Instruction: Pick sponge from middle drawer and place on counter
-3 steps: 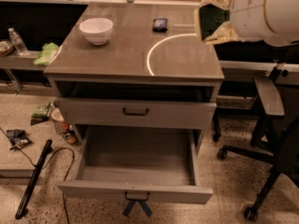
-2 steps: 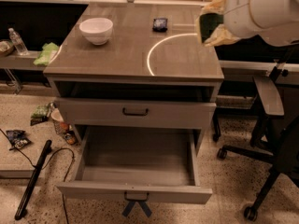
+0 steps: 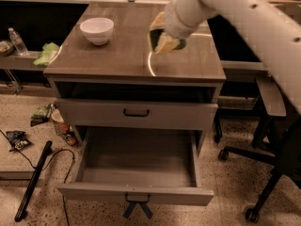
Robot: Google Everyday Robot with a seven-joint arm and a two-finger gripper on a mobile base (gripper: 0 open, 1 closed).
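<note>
The gripper [image 3: 163,31] hung over the middle of the counter [image 3: 108,60], right of the white bowl [image 3: 97,29] and above the thin white arc line [image 3: 149,65]. It was closed on the sponge [image 3: 166,42], which sat pinched in it with the yellow foam facing the near side and the dark green face showing at the edges. The sponge looked to be clear of the wood, though how far above it could not be told. The middle drawer [image 3: 136,192] stood pulled out at the near side, its floor bare, with blue ribbon strips [image 3: 137,207] dangling from its handle. The upper drawer [image 3: 136,113], with its plain black handle, was closed. The step in hand seemed to be the placing. Doing it well would mean bringing the sponge straight down onto bare counter, well apart from the bowl and back from the near edge. The grip should be let go only once the sponge rested flat, so the soft foam would not spring or tumble toward the open drawer below. No brand, label or writing could be read anywhere, and the packets on the floor [image 3: 41,113] at the left showed no legible print.
</note>
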